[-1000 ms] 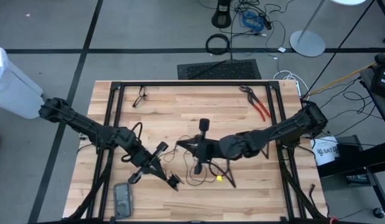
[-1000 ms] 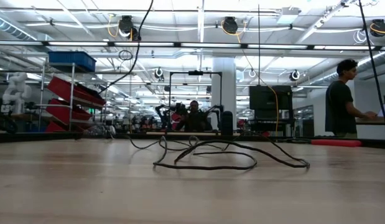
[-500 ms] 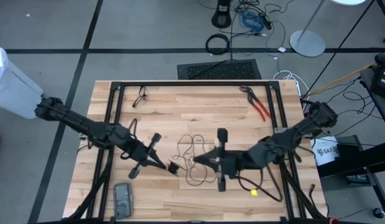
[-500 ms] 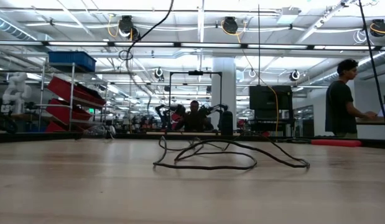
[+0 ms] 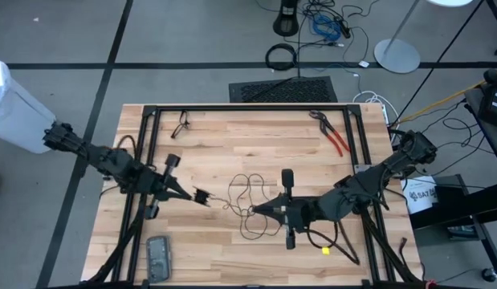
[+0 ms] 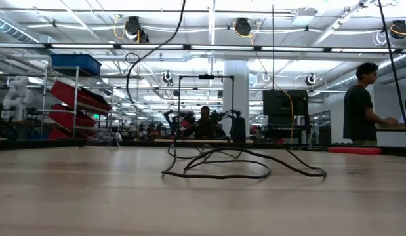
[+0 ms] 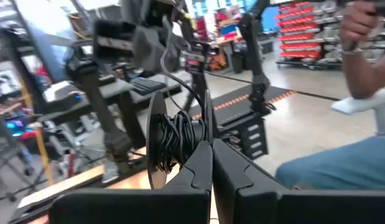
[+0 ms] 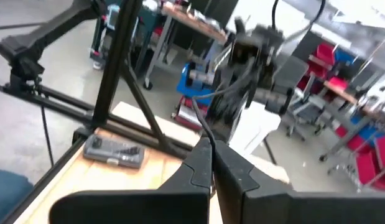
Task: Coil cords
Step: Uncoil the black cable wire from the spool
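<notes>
Partway, I'd judge: cord (image 5: pixel 250 201) sprawls in loose loops at frame centre, no neat coil. Left gripper (image 5: pixel 201 197), centre-left, is clamped on a wound bundle of it; right gripper (image 5: pixel 253 212) (low centre) pinches a strand. Most winding remains.

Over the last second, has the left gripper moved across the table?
Yes. In the high view the left gripper has moved back toward the table's far-left side, nearer the left frame rail.

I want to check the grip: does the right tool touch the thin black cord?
Touching. In the right wrist view the right tool is shut with the cord running out from between its tips.
</notes>
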`<state>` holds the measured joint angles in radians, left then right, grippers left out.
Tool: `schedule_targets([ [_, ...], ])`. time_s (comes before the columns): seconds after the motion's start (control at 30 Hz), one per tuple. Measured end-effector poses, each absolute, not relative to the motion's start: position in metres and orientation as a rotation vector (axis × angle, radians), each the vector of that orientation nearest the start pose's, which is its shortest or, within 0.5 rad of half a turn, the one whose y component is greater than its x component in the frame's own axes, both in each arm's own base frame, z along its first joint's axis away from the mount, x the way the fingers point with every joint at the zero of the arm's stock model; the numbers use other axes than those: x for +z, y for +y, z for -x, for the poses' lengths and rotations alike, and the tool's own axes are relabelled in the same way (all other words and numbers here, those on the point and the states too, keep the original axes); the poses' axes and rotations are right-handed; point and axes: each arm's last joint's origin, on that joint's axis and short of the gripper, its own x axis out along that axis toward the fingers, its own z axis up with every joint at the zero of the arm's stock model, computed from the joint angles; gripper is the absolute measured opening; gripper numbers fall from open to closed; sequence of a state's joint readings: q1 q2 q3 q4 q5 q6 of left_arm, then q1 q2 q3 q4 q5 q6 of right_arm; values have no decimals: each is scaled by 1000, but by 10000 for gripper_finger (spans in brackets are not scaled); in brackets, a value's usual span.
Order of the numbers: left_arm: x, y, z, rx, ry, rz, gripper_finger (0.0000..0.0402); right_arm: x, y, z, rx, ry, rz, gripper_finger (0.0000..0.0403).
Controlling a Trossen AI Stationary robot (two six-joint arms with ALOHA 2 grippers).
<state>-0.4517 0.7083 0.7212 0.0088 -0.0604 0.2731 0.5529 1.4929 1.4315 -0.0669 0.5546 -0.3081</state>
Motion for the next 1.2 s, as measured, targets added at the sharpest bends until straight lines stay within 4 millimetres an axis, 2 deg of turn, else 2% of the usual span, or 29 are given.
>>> schedule_targets([
  [0.33, 352, -63, -127, -316, -165, -307, 0, 380, 145, -308, -47, 277, 245, 0],
  [0.63, 364, -59, -115, -302, -282, -296, 0, 343, 137, -342, 129, 411, 183, 0],
  [0.77, 368, -62, -113, -344, -329, -283, 0, 324, 128, -359, 121, 465, 212, 0],
  [0.93, 369, -72, -117, -476, -384, -281, 0, 311, 107, -374, 62, 504, 218, 0],
  [1.2, 359, -95, -142, -650, -371, -310, 0, 313, 80, -385, -21, 458, 182, 0],
])
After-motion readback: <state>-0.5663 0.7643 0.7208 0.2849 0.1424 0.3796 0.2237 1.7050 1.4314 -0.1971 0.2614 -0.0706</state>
